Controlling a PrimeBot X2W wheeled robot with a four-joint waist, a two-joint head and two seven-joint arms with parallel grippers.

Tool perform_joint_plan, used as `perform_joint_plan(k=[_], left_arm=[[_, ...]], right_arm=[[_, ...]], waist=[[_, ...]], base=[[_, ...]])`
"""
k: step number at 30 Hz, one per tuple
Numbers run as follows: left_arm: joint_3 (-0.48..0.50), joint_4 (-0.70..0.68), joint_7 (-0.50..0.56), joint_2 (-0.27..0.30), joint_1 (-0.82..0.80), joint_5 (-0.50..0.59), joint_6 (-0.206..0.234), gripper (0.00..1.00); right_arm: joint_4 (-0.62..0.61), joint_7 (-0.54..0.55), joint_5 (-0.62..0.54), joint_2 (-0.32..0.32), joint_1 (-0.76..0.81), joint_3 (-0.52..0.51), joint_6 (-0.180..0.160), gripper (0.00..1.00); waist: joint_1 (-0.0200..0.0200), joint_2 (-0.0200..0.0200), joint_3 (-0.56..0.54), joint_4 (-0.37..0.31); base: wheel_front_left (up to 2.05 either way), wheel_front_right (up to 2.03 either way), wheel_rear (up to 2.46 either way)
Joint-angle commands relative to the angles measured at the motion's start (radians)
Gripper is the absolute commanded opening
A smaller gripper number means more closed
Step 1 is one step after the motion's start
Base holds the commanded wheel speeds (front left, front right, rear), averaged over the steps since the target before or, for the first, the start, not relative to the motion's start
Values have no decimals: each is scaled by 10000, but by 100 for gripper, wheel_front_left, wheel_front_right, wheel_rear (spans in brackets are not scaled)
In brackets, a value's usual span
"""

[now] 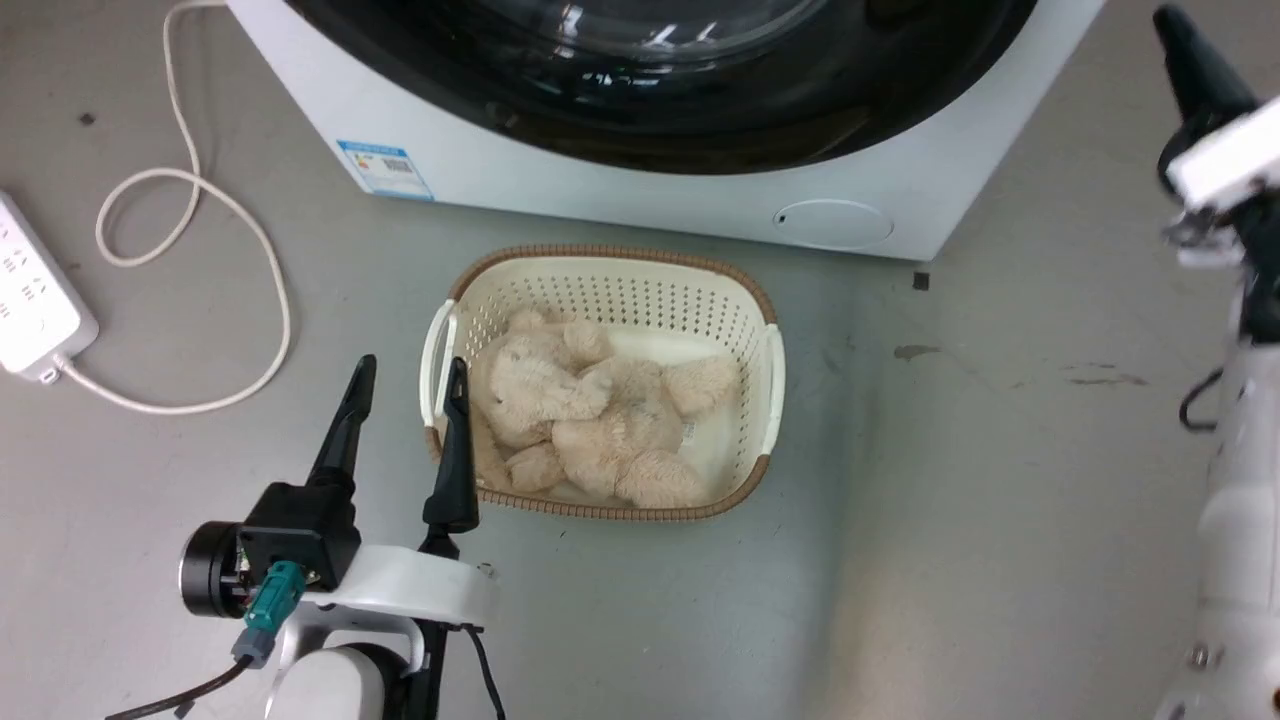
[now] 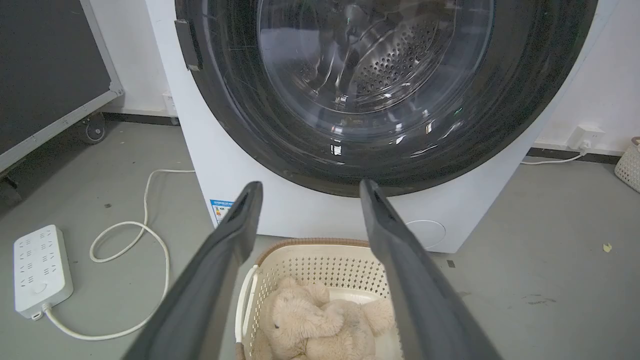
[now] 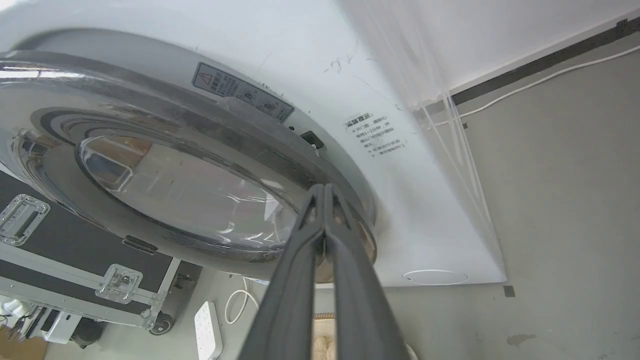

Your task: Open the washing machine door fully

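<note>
Lower left in the head view, the left gripper [image 1: 411, 366] gapes wide, empty. Top centre, the door [image 1: 700, 120] looks barely ajar on the washer [image 1: 600, 195]. Mid-frame in the right wrist view, the right gripper [image 3: 324, 190], pinched shut on nothing, is clear of its rim. Most of the swing is yet to do.

A grey floor [image 1: 950, 500] is seen in the head view. At twelve o'clock the washing machine [image 1: 560, 185] is stood on it, and a cream basket [image 1: 620, 252] is set just before it. At nine o'clock a white power strip [image 1: 30, 290] is laid, with its cord [image 1: 283, 320] looped toward eleven.
</note>
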Motion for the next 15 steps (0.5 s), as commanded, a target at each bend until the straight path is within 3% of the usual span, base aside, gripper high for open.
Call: perform_joint_plan(k=[1, 15], left_arm=[[-76, -26, -108, 9, -154, -71, 52, 100], [-571, -109, -442, 11, -512, -452, 251, 100]], right_arm=[[269, 200, 214, 7, -498, -178, -3, 0], [3350, 2085, 594, -569, -3988, -1959, -4, 0]], waist=[[-1, 0, 108, 73], [-1, 0, 1051, 566]], base=[[0, 0, 0], [0, 0, 0]])
